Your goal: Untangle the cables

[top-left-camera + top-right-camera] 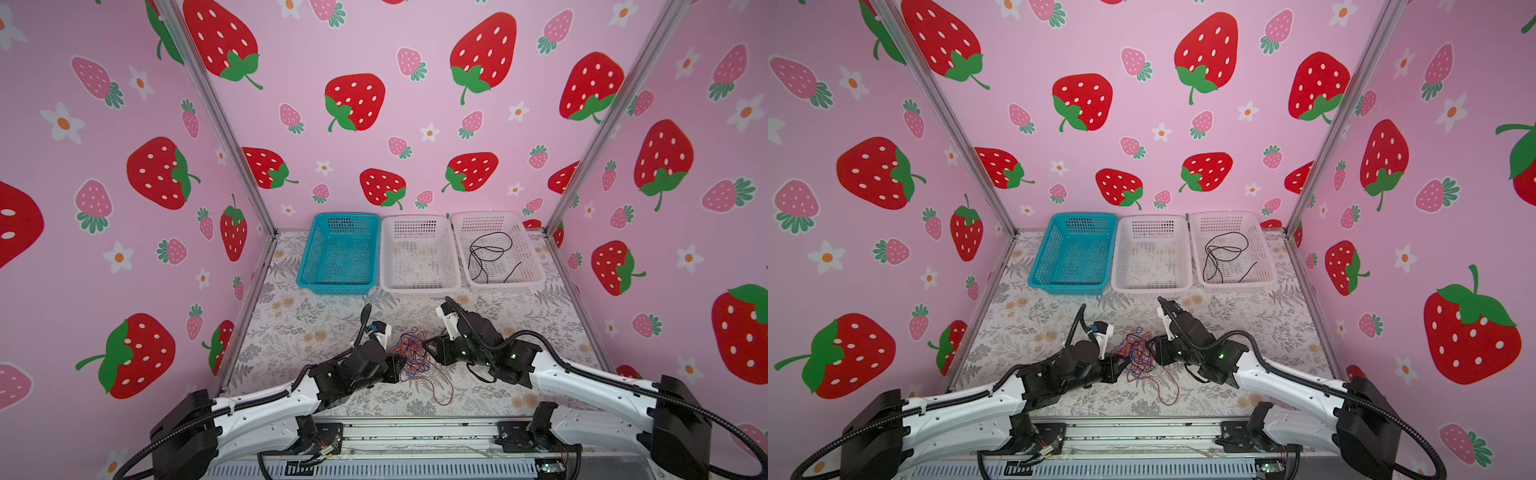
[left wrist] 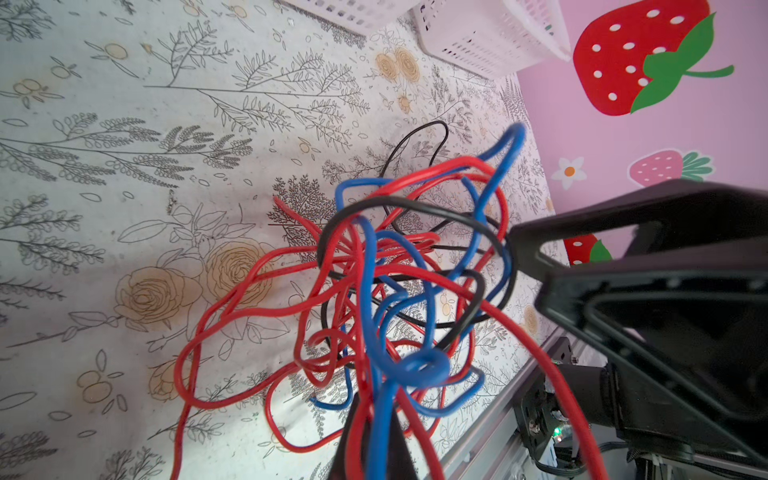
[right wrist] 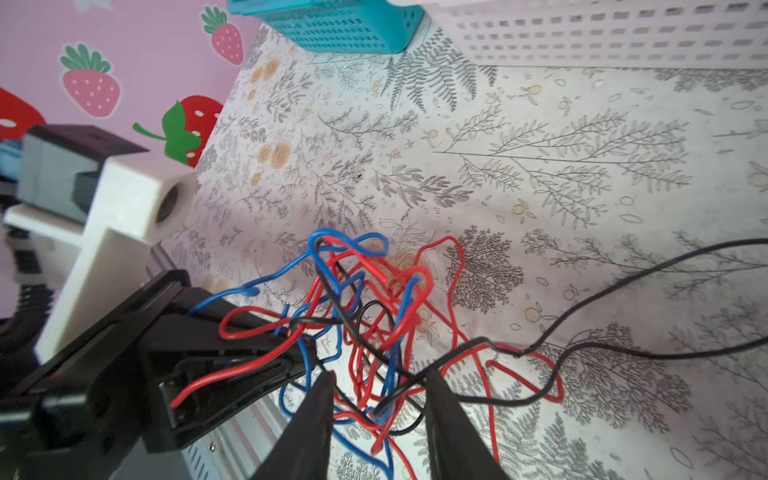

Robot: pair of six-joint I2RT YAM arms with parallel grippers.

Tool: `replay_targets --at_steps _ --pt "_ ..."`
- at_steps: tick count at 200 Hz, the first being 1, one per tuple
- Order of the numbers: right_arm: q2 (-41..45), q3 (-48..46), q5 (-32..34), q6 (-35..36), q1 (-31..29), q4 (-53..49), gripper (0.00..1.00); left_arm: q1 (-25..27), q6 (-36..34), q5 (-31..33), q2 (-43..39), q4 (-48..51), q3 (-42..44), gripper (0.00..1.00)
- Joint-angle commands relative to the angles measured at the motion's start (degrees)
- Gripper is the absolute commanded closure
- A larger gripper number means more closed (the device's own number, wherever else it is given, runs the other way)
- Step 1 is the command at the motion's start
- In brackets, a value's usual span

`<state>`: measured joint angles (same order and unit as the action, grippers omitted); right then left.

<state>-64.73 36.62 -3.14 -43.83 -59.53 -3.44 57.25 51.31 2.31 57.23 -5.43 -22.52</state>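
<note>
Closest up, thin rubbery red, blue and black cables (image 2: 374, 291) bunch in a loose knot mid-worktop (image 1: 291, 324), near the front edge. No real long axis, just one red loop (image 1: 443, 404) trailing frontward. My left gripper (image 3: 297, 351) is clamped on red and blue strands. My right gripper (image 3: 376, 380) is spread, its fingers straddling a black strand. Along the back edge: teal mesh basket (image 1: 338, 286), white mesh basket (image 1: 419, 286), and a corner basket (image 1: 536, 274) holding a coiled black cable (image 1: 490, 249).
</note>
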Motion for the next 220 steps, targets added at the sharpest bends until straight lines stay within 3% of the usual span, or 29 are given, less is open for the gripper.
replay_targets --at_steps 1,36,77,127,177,220 --pt "-0.2 -1.5 4.6 -4.5 -0.2 1.4 0.61 -0.2 0.8 0.5 -1.9 0.3 0.1 1.0" --pt "3.0 -4.5 4.7 -10.6 -0.1 2.5 0.56 -0.2 1.0 1.4 -4.2 1.4 1.0 1.0" --pt "12.1 -12.9 2.1 -24.9 0.0 14.7 0.45 -0.2 1.2 0.7 -3.9 0.5 1.5 1.0" --pt "10.7 -20.5 -4.6 -41.3 0.1 32.4 0.38 -0.1 1.2 0.0 -3.9 -0.2 1.7 1.0" --pt "8.9 -22.5 -1.5 -49.3 0.0 38.3 0.38 -0.1 1.9 -0.1 -4.2 -1.6 2.7 1.0" --pt "4.2 -24.6 -2.8 -55.4 0.0 44.4 0.41 -0.1 1.9 -0.4 -4.7 -1.4 2.6 1.0"
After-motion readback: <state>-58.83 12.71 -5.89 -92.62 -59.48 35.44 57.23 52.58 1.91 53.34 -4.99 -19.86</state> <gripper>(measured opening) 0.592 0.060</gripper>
